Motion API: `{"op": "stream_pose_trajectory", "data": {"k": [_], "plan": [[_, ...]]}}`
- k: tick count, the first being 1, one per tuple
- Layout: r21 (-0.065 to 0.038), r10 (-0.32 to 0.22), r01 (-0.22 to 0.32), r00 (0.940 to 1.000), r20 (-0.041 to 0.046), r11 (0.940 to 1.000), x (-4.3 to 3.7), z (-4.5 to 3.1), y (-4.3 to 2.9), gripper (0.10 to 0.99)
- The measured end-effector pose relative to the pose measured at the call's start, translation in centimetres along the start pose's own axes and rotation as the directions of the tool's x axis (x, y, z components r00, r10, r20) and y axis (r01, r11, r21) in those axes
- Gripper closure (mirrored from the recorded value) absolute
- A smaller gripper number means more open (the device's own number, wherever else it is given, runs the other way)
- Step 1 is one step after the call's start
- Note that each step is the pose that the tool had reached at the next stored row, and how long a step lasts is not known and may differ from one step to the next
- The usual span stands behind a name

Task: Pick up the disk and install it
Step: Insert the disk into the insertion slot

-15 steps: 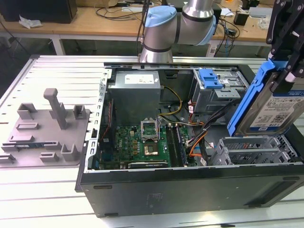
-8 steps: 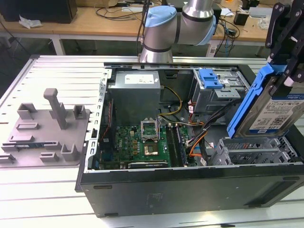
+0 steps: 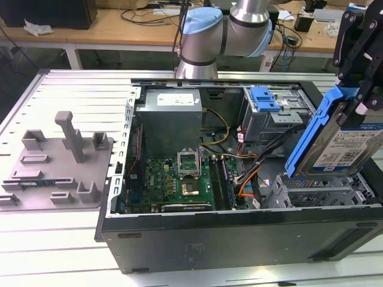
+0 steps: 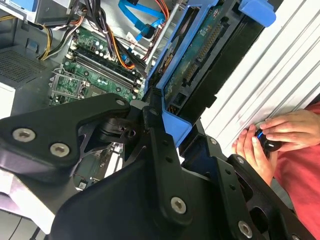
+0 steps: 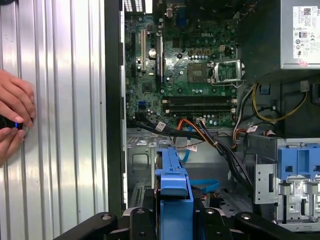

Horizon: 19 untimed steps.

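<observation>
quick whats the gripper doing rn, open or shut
gripper: shut on the disk, held tilted over the computer case.

Robotics lab: slatted metal workbench (image 3: 78, 89), open computer case (image 3: 239, 239), cable-strewn desks (image 3: 119, 27).

Bending the arm (image 3: 203, 36) at a grey, blue-capped joint toward the far back; hanging the gripper (image 3: 357, 98) high at the exterior view's right; clamping black fingers (image 3: 366, 89) onto the upper end of the disk (image 3: 344, 146), holding it steeply tilted in the air.
</observation>
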<state>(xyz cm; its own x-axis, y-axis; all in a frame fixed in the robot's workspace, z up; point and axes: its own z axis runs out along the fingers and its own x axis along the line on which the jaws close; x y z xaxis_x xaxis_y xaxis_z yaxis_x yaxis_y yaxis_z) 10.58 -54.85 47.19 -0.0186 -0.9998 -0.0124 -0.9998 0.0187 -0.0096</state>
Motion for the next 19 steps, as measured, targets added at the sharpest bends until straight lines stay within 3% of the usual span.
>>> {"op": "stream_pose_trajectory", "data": {"k": [19], "plan": [[0.0,0.0,0.0,1.0,0.0001,1.0,0.04,1.38,-0.11,0.722]]}}
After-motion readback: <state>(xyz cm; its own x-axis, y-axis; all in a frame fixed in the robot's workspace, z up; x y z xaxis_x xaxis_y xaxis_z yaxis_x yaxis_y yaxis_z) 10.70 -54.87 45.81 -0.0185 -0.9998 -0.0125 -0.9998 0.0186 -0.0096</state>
